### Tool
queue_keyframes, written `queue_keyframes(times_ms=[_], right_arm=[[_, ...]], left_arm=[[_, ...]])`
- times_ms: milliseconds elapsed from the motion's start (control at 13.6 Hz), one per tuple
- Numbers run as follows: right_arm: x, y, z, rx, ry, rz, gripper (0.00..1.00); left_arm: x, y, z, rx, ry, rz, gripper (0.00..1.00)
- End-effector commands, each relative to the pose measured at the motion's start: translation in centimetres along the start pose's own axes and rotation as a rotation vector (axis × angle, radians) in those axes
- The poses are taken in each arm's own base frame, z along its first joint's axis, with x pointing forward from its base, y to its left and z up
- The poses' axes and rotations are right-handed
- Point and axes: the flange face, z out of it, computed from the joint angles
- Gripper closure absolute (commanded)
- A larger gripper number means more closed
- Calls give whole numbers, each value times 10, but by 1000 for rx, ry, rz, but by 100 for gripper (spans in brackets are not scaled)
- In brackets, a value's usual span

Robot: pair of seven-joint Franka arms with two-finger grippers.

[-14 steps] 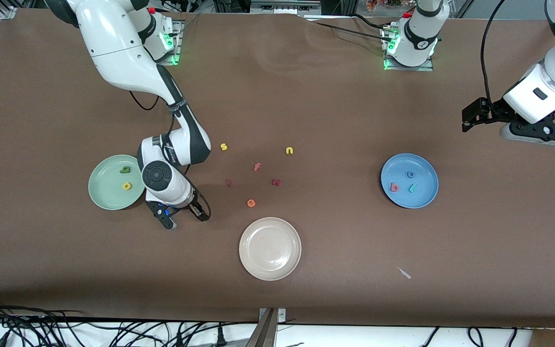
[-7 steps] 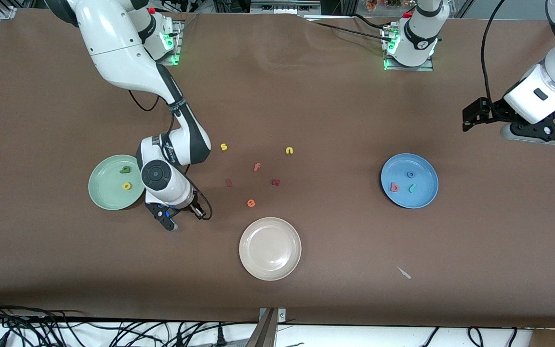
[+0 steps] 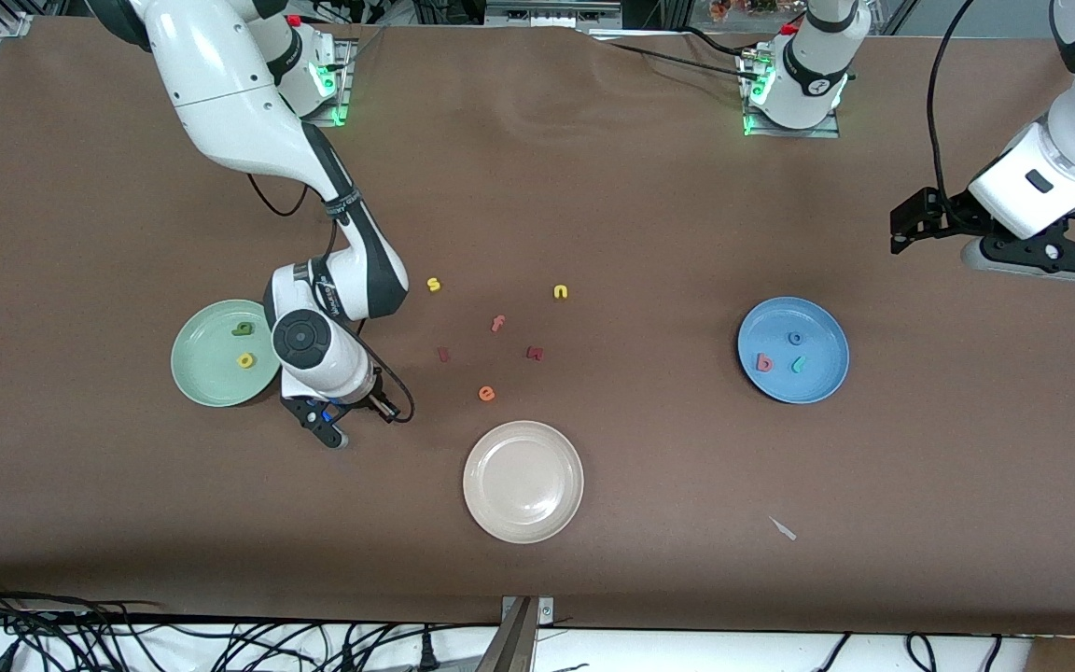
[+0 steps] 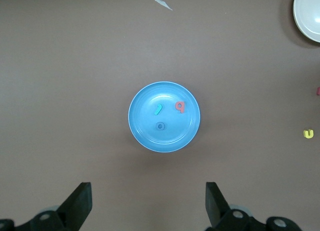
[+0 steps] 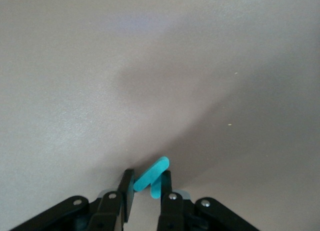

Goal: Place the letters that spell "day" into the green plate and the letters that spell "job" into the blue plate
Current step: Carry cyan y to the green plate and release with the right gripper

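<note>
My right gripper [image 3: 328, 417] is low over the table beside the green plate [image 3: 204, 381], shut on the teal "y" [image 5: 150, 177], which sits tilted between its fingertips [image 5: 129, 183]. The green plate holds the dark green "d" [image 3: 243, 329] and the yellow "a" [image 3: 245, 360]. The blue plate [image 3: 827, 378] holds the blue "o" [image 3: 795, 338], the pinkish-red "b" [image 3: 763, 362] and the teal "j" [image 3: 799, 364]. My left gripper [image 4: 148, 201] hangs open and empty above the table, toward the bases from the blue plate [image 4: 142, 133].
A cream-white plate [image 3: 523, 523] lies nearer the front camera, mid-table. Loose letters lie between the plates: yellow "s" [image 3: 434, 285], yellow "n" [image 3: 561, 292], pink "f" [image 3: 497, 324], orange "e" [image 3: 486, 394], two dark red pieces [image 3: 443, 354] [image 3: 535, 353]. A white scrap [image 3: 783, 528] lies toward the front.
The right gripper's fingers have closed on the teal "y" and it has shifted slightly. The left arm has drifted a little toward the middle of the table.
</note>
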Motion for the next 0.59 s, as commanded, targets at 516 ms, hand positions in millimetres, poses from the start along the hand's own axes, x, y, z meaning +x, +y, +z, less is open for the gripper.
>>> queue_keyframes(times_ms=[516], right_arm=[[6, 24, -60, -156, -122, -334, 100]], left_arm=[[-5, 14, -10, 3, 12, 20, 0]])
